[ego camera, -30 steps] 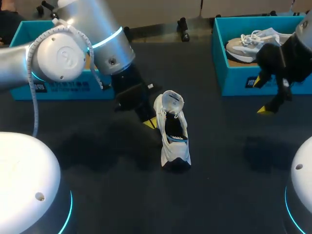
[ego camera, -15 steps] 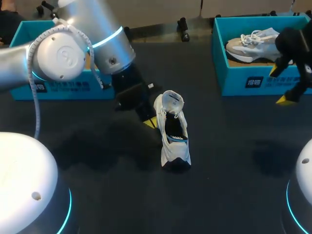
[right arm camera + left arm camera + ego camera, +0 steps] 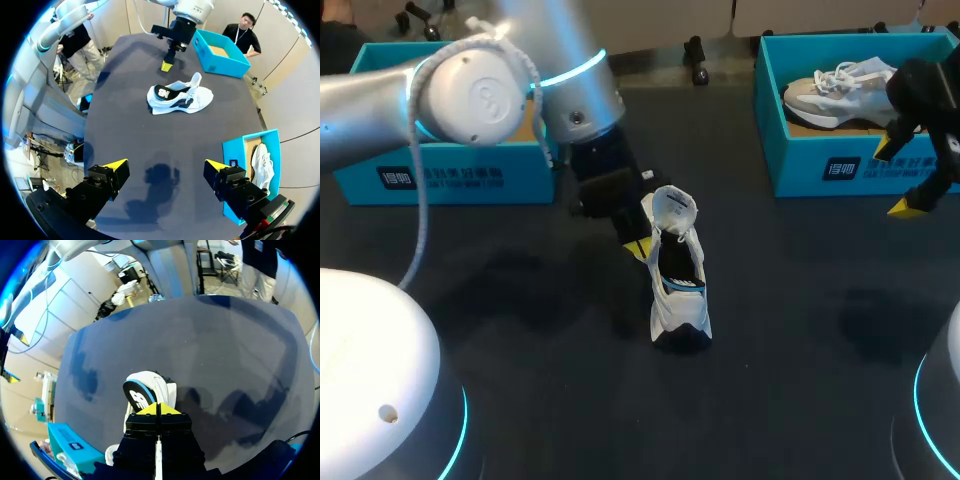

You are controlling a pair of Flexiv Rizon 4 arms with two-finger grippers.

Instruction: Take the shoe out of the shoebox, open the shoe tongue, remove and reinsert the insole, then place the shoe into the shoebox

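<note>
A white shoe (image 3: 677, 275) with a dark inside stands in the middle of the black table (image 3: 790, 330), its tongue (image 3: 672, 206) raised. My left gripper (image 3: 639, 248) is shut, with its yellow tips just clear of the shoe's left side near the collar. In the left wrist view the shut gripper (image 3: 156, 409) sits right behind the shoe (image 3: 149, 389), nothing visibly between its fingers. My right gripper (image 3: 896, 180) hangs open in front of the right shoebox (image 3: 820, 165). From the right wrist, the open gripper (image 3: 166, 166) is well short of the shoe (image 3: 181, 97).
A second, grey-white shoe (image 3: 832, 88) lies in the right teal shoebox. Another teal box (image 3: 450, 170) stands at the back left, partly behind my left arm. The right wrist view shows that left box (image 3: 221, 53) standing open beyond the shoe.
My right gripper has moved right and back toward the right shoebox. My left arm has shifted slightly to the right, its gripper still at the shoe. The shoe has stayed put.
</note>
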